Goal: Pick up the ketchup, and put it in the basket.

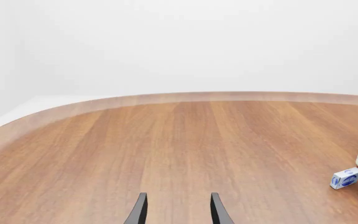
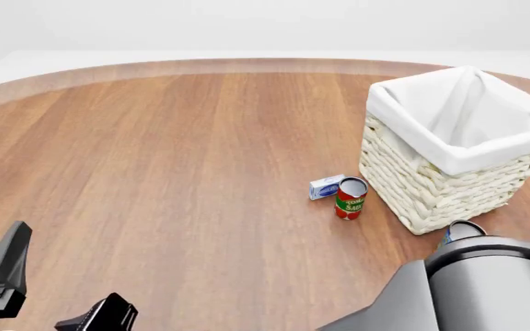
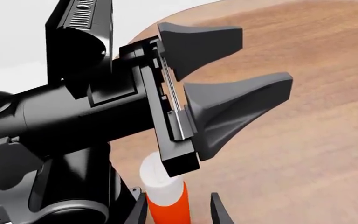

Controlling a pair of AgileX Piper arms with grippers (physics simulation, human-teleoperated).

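The ketchup [image 3: 165, 198] stands upright between the right gripper [image 3: 177, 209] fingertips, which sit close on either side of it; contact cannot be told. The left gripper [image 1: 177, 210] hangs parted over bare desk [image 1: 185, 140], holding nothing. The basket [image 2: 454, 148] stands on the desk's right, with a red can [image 2: 350, 198] and small blue box [image 2: 326, 187] just beside it.

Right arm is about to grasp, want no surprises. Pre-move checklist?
1. Orange-red plastic ketchup bottle with white cap sits between right gripper's fingers: ok.
2. Jaws shut on it: not ok, a gap shows beside it.
3. Left gripper, open, out of the way: cannot tell, it looms in the right wrist view.
4. Cream woven wicker basket upright, top open: ok.
5. Small red tomato sauce can upright, outside basket: ok.
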